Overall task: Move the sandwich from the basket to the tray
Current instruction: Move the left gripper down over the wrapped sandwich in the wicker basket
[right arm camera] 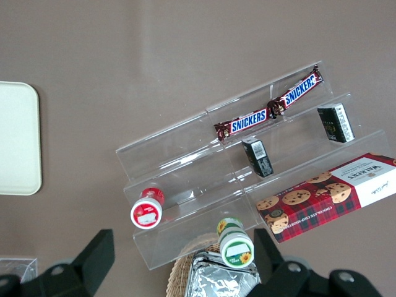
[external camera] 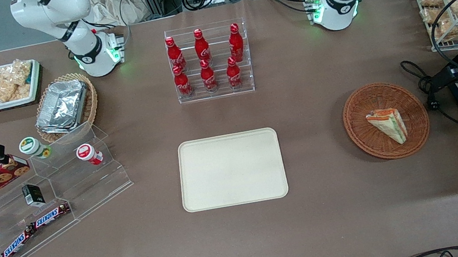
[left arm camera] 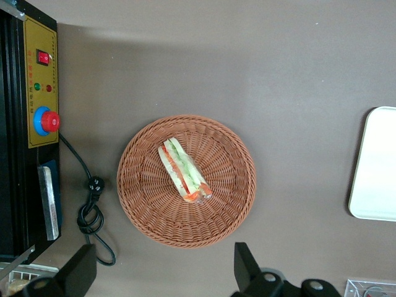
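The empty tray (external camera: 231, 169) lies nearest; farther off, toward the working arm's end, the sandwich (external camera: 388, 125) rests in the basket (external camera: 357, 126). The gripper (left arm camera: 164, 272) hovers above, fingers (left arm camera: 246, 265) open: approach step, descent next

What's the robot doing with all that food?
It is about to move a sandwich from the round basket to the empty tray. The sandwich lies in the basket, untouched. The gripper hangs open above the basket and holds nothing. Cola bottles stand in a clear rack, farther from the front camera than the tray.
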Robot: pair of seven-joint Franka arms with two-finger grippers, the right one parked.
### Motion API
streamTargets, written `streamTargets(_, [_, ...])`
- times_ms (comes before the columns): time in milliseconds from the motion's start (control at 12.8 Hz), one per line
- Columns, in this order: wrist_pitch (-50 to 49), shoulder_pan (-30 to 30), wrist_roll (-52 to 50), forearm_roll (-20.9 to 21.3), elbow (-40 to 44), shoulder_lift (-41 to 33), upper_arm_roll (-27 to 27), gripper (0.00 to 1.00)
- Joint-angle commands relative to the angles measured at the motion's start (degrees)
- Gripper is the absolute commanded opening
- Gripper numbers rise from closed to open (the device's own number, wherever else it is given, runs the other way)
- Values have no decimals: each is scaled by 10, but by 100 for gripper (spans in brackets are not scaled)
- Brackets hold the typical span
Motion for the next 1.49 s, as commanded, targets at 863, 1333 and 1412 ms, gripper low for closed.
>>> streamTargets(863, [189,5,-229,4,-216,-3,5,100])
streamTargets(1333, [396,5,-355,5,-349,30,21,100])
streamTargets(1412, [397,5,-370,5,-349,39,21,100])
